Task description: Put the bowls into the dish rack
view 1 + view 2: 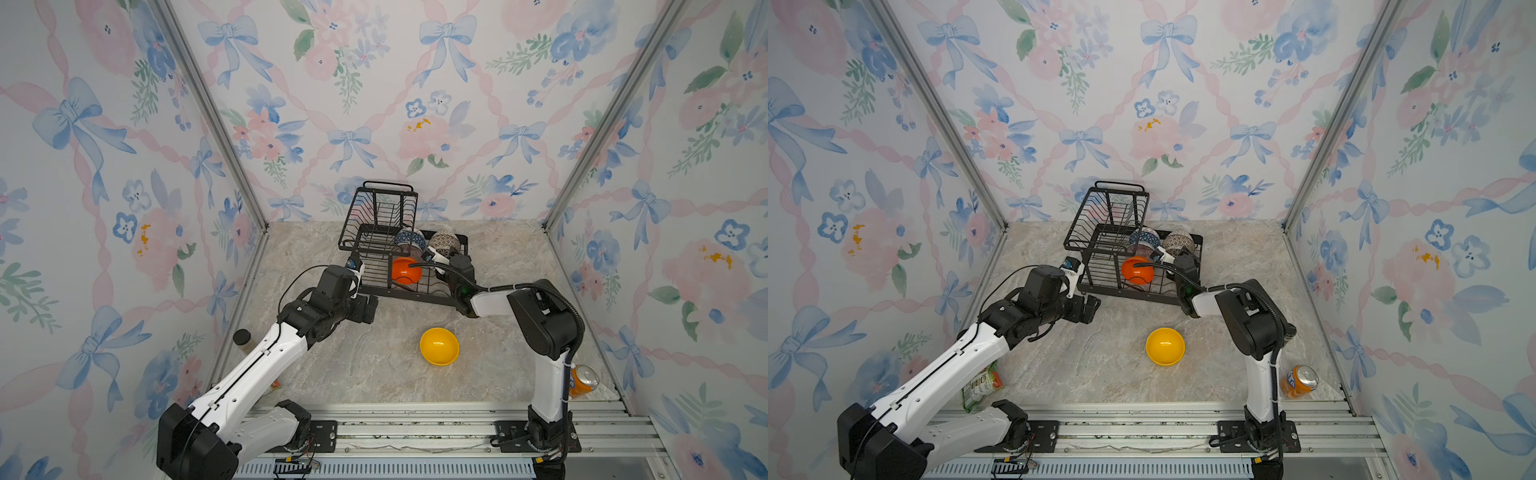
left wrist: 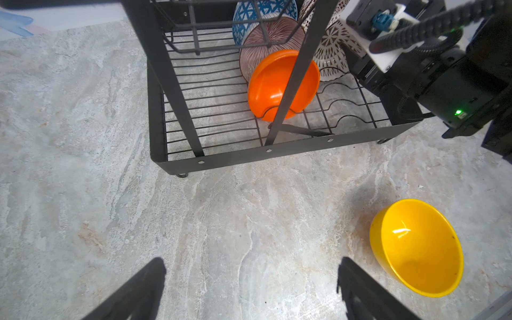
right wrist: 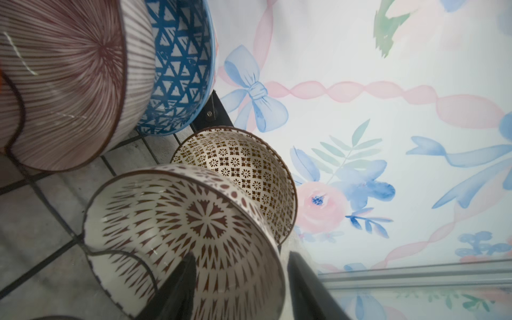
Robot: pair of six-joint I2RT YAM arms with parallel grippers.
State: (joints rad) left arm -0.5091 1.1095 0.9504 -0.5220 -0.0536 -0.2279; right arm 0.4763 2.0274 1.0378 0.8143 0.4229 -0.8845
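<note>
Bowl (image 3: 177, 216) rim inside right gripper (image 3: 242, 259), apparently loose

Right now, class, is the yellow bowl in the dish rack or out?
Out. The yellow bowl sits mouth-up on the tabletop, apart from the dish rack.

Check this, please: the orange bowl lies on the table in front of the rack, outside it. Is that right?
No. The bowl on the table in front of the rack is the yellow bowl; the orange bowl is inside the rack, as both top views show.
</note>
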